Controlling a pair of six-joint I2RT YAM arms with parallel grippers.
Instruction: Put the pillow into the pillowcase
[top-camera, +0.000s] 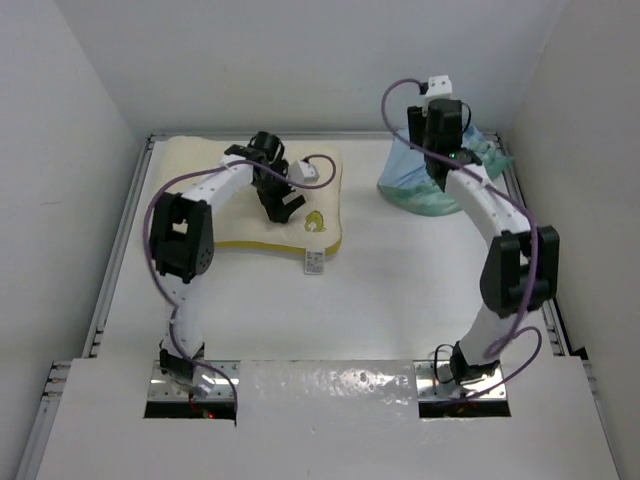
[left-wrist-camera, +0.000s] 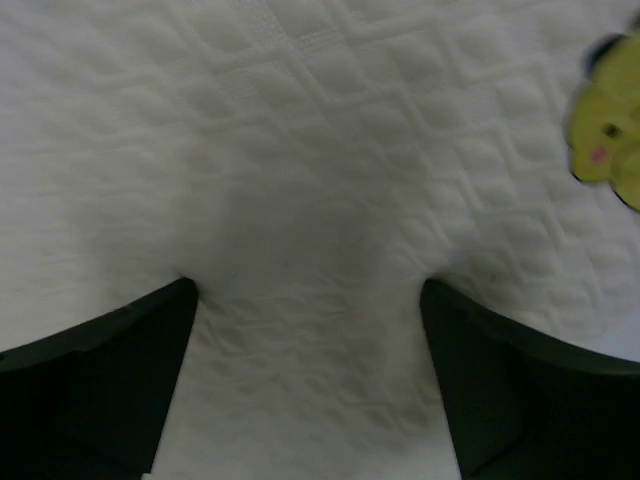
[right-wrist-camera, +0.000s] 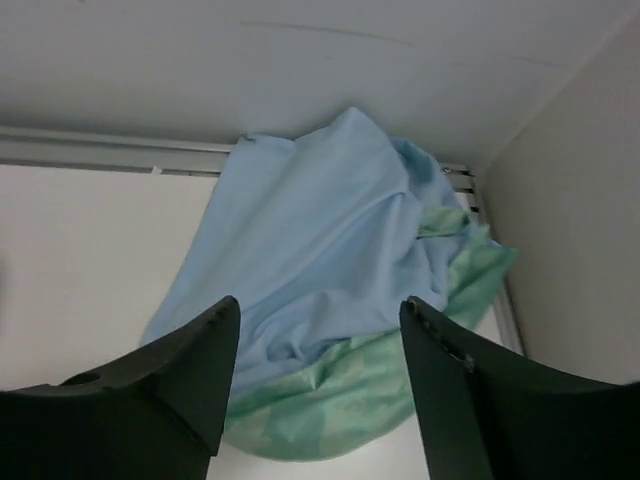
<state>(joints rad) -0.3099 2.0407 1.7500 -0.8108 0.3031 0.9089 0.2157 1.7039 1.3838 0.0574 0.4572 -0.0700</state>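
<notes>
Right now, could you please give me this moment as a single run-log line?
left gripper: open, low over pillow | right gripper: open, aimed at crumpled pillowcase | pillow not yet in pillowcase

The light is bright and soft, and the white table (top-camera: 400, 290) has only faint shadows. In the left wrist view a gray shadow lies on the pillow (left-wrist-camera: 320, 120), and the yellow logo (left-wrist-camera: 610, 120) looks blurry.
</notes>
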